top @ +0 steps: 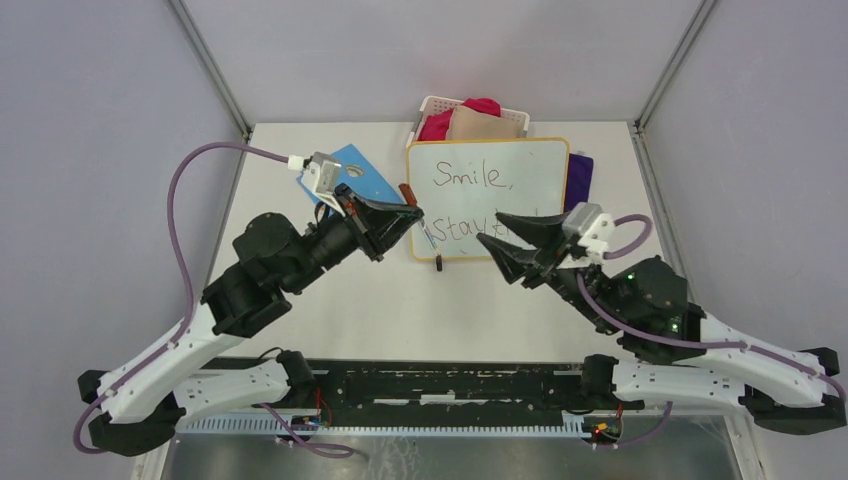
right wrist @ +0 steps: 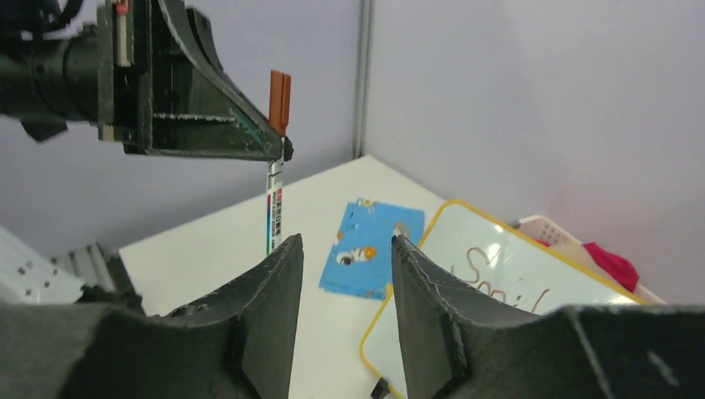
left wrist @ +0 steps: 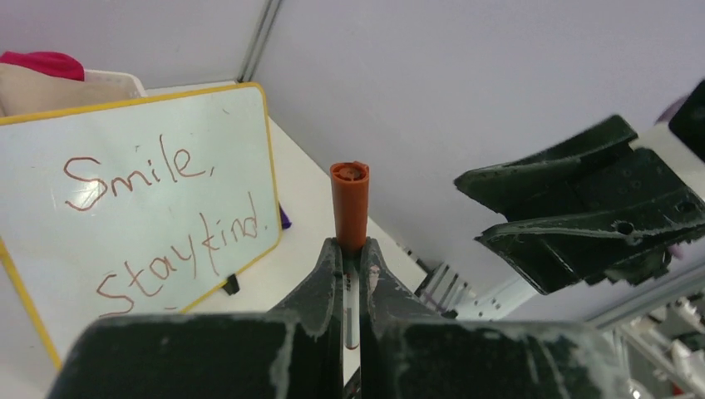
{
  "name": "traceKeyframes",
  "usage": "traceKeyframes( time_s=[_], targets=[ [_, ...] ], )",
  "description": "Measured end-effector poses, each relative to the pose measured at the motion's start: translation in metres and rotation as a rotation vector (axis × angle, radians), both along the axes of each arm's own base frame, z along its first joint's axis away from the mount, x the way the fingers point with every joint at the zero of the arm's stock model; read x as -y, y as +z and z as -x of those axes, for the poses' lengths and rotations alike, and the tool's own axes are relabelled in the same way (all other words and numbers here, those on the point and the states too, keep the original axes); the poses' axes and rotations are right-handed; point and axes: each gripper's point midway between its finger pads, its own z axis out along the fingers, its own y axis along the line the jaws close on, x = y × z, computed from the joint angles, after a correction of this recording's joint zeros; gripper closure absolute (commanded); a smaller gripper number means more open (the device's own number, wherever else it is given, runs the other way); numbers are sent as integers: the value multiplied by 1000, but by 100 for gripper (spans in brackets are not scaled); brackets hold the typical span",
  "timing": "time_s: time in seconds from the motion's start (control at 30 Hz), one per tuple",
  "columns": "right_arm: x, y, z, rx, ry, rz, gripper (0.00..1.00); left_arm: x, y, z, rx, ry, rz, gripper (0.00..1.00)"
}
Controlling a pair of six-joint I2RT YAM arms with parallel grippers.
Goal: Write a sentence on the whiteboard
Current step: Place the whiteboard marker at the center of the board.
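Note:
The whiteboard (top: 540, 165) with a yellow frame stands at the back middle of the table. The sentence (top: 472, 177) reads "Smile," over "stay kind" in dark red; my right gripper covers the end of the lower line in the top view. All of the sentence (left wrist: 175, 162) shows in the left wrist view. My left gripper (top: 415, 213) is shut on a marker (left wrist: 349, 199) with an orange end up, at the board's left edge. My right gripper (top: 489, 227) is open and empty, over the board's lower right, pointing at the marker (right wrist: 273, 212).
A blue card (top: 355, 178) lies left of the board, behind my left gripper. A white basket (top: 432, 104) with red and beige cloth stands behind the board. A purple cloth (top: 580, 175) lies at the board's right edge. Grey walls close in the table.

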Motion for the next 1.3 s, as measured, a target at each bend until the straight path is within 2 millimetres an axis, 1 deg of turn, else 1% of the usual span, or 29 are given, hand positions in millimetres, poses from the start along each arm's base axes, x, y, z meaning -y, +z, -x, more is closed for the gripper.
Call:
traceKeyframes(
  time_s=[0.13,0.2,0.27,0.33,0.43,0.57,0.67,0.83,1.03,1.1,1.2,1.3],
  targets=[
    [-37,-35,10,-61,123,129,48,-6,-21,22,61,-96,-143,98],
    [-55,-46,16,-88,188,173,47,-8,-30,31,78,-139,-195,98],
    [-74,-61,21,-118,248,219,46,-11,-36,40,95,-177,-231,98],
    [-84,-74,24,-145,299,254,46,-13,-38,47,105,-205,-244,98],
    [-92,-84,23,-182,343,265,48,-12,-39,51,116,-229,-251,98],
    [-95,-85,19,-218,372,233,51,-11,-39,55,121,-256,-255,98],
    [-98,-85,18,-240,405,170,51,-10,-41,56,123,-266,-259,98],
    [-104,-89,24,-273,479,115,50,-10,-49,57,116,-267,-268,98],
    [-110,-76,34,-264,561,62,50,-11,-54,57,113,-266,-271,98],
    [-110,-73,36,-258,579,54,52,-12,-55,57,115,-264,-268,98],
    [-114,-76,37,-271,596,59,56,-12,-56,57,117,-264,-266,98],
    [-122,-88,35,-306,608,82,60,-12,-56,57,123,-263,-259,98]
  ],
)
